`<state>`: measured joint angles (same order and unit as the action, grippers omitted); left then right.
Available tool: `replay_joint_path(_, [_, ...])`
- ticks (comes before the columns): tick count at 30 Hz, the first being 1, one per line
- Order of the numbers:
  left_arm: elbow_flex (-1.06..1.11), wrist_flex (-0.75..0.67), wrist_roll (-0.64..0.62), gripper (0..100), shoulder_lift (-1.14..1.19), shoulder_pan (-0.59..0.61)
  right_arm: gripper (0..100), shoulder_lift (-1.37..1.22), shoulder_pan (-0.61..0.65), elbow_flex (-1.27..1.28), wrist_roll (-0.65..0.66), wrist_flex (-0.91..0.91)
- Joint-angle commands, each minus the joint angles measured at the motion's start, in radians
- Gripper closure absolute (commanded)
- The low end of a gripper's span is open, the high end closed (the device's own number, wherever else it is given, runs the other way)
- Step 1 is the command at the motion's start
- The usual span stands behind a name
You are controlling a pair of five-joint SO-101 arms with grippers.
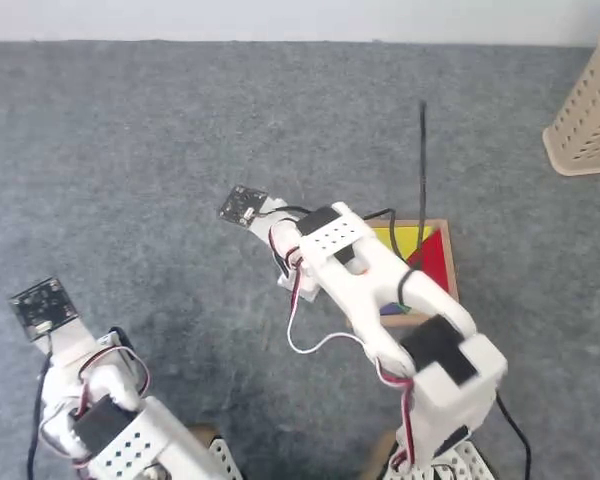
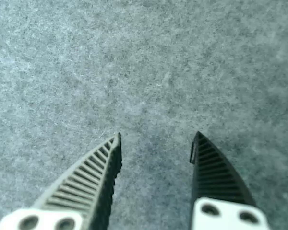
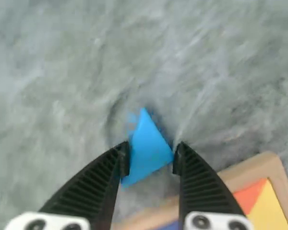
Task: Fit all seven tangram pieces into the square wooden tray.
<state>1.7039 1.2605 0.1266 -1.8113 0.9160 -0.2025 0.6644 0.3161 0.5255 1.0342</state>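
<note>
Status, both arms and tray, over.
Right gripper shut on blue triangle. Triangle beside tray, not in it. Left gripper open over carpet.

The left arm sits folded back, left gripper (image 2: 156, 139) spread wide; the right arm stretches forward, right gripper (image 3: 150, 149) pinching a blue piece (image 3: 146, 141).

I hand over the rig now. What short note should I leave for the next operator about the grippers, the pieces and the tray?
Left gripper: open, holding nothing, over bare grey carpet.
Right gripper: shut on the blue triangle, just outside the tray.
Done: a yellow piece and a red piece lie in the tray; the arm hides the rest, so the count is unsure.
To do: set the blue triangle into the tray, then check for missing pieces.
</note>
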Motion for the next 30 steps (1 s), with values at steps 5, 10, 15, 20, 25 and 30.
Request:
replay_joint_path(5, [-0.019, 0.003, -0.009, 77, -0.011, -0.002, 87.6, 0.395, 0.007, 0.115, 0.173, 0.186])
replay_joint_path(10, [-0.019, 0.003, -0.009, 77, -0.011, -0.002, 87.2, 0.595, -0.061, 0.210, 0.227, 0.213])
replay_joint_path(15, [-0.019, 0.003, -0.009, 77, -0.011, -0.002, 86.4, 0.567, 0.007, 0.210, 0.180, 0.140])
replay_joint_path(20, [-0.019, 0.003, -0.009, 77, -0.011, -0.002, 78.5, 0.375, 0.033, 0.114, 0.054, 0.030])
replay_joint_path(25, [-0.019, 0.003, -0.009, 77, -0.011, -0.002, 77.6, 0.213, -0.039, 0.040, 0.020, -0.042])
replay_joint_path(30, [-0.019, 0.003, -0.009, 77, -0.011, -0.002, 77.5, 0.128, -0.012, 0.048, 0.081, -0.058])
